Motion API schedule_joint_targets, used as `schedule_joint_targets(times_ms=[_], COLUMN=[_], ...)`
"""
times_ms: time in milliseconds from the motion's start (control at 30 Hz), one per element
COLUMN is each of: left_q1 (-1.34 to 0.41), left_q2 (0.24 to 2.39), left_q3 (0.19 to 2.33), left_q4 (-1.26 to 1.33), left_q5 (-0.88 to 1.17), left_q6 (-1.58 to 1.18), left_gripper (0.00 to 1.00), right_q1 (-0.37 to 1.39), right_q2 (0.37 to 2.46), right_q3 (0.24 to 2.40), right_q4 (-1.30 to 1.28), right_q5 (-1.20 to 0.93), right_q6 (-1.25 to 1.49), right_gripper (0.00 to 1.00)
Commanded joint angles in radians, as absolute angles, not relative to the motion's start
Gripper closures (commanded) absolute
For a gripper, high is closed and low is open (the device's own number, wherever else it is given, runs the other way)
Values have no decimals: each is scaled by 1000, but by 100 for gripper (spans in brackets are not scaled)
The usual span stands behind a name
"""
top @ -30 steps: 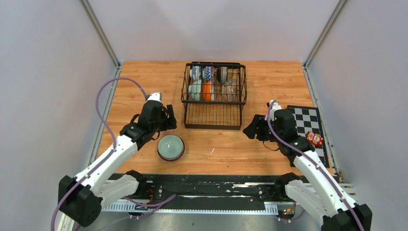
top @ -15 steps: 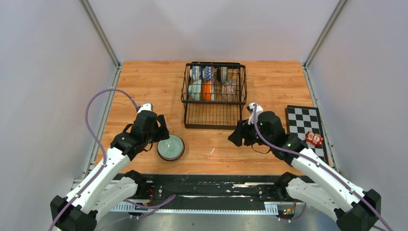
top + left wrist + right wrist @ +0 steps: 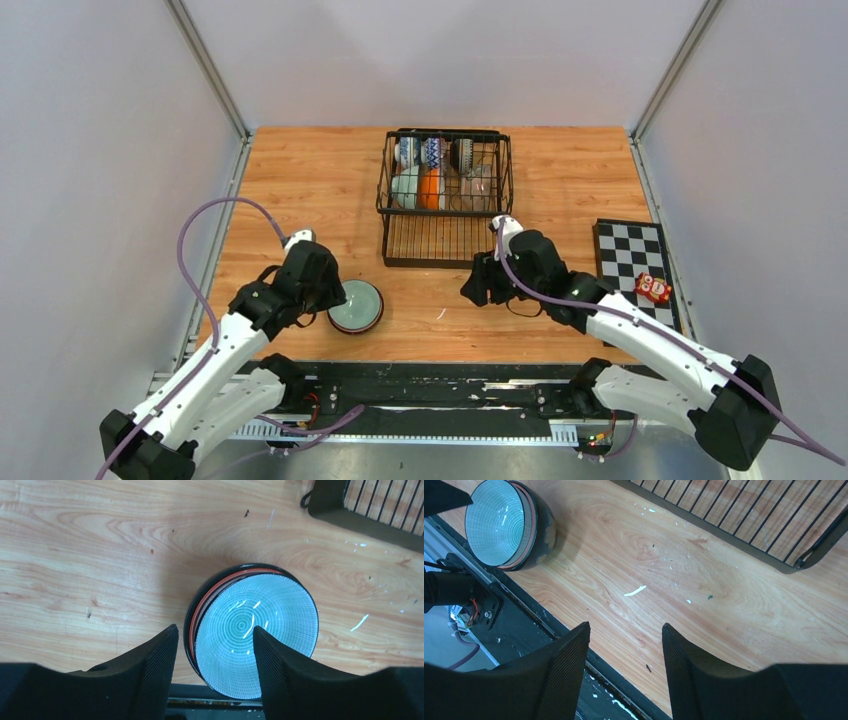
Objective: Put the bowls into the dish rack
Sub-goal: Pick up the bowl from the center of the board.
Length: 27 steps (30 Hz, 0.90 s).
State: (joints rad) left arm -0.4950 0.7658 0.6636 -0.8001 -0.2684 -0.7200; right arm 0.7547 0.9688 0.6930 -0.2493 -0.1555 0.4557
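Two robot arms reach over a wooden table (image 3: 300, 180). On the left, the left gripper (image 3: 214, 629) hangs low over a stack of nested bowls, a pale blue-green one on top with reddish and dark ones beneath. Its jaws stand well apart astride the stack's left rim, one finger outside and one above the inside, clamping nothing. This stack sits on the table just in front of the left corner of the dish rack (image 3: 444, 263).

In the middle, the one black wire rack holds six bowls on edge in its rear basket. Three patterned ones stand behind, with a pale green, an orange and a pale one in front.

Further right, the right gripper (image 3: 625, 626) hovers over bare wood, its jaws parted and empty.

At the far right lies one checkered board (image 3: 628, 255) with one small red-and-white object (image 3: 654, 289) on it.
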Motion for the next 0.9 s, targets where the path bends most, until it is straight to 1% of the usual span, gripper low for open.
schedule_joint_targets(times_ms=[0, 300, 533, 633, 767, 867], left_q1=[-541, -571, -576, -577, -577, -578], left_q2=[775, 840, 864, 864, 868, 866], left_q3=[648, 634, 646, 663, 668, 677], left_q4=[-849, -845, -846, -856, -853, -847], left_q5=[-304, -339, -348, -359, -358, -346], left_q6=[-782, -798, -787, -776, -762, -741], left_gripper=[44, 58, 77, 89, 99, 100], right_q1=[778, 781, 781, 781, 781, 781], right_q2=[991, 1012, 1025, 1032, 1036, 1033], right_q3=[716, 706, 700, 702, 705, 709], right_q4=[-201, -197, -188, -187, -188, -190], right_q5=[-163, -176, -180, -186, -183, -187], right_q6=[453, 433, 426, 426, 426, 429], right_gripper=[43, 44, 44, 44, 44, 45])
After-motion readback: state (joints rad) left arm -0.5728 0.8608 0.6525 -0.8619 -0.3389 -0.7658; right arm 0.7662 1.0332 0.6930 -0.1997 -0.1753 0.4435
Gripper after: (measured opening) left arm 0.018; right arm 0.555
